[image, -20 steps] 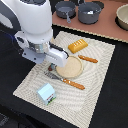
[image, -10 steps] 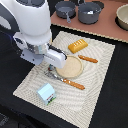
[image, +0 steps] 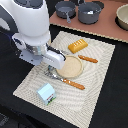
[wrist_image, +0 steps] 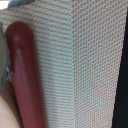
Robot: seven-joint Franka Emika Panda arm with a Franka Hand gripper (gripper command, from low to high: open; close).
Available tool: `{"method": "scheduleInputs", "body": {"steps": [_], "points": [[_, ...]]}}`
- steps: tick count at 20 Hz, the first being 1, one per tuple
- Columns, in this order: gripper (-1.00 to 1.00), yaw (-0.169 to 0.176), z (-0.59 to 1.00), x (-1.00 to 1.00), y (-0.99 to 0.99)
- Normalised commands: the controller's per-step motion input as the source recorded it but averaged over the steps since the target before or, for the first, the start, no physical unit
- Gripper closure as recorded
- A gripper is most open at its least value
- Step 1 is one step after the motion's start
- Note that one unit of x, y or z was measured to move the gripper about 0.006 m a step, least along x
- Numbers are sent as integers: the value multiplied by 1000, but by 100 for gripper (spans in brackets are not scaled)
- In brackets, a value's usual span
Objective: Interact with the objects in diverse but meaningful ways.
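Coarse woven cloth mat (wrist_image: 85,65) under a smooth, perhaps plastic, glossy sausage (wrist_image: 25,75)

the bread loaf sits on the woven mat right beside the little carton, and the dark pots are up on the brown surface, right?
Not quite. The bread loaf does lie on the woven mat, but the carton is at the opposite end of it, with the round tan plate between them. The dark pots are on the brown surface, as you said. The exterior view shows this.

White rounded arm (image: 31,30) w/ grey joint bands, glossy shell.
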Motion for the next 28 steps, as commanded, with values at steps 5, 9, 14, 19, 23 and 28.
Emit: {"method": "scheduleInputs", "body": {"steps": [5,9,14,19,23,28], "points": [[-100,0,-86,0,346],[-100,0,-144,0,301],[-100,0,-128,-26,244],[-100,1,-113,-26,191],[-100,7,-165,-56,158],[100,9,-177,-59,139]]}}
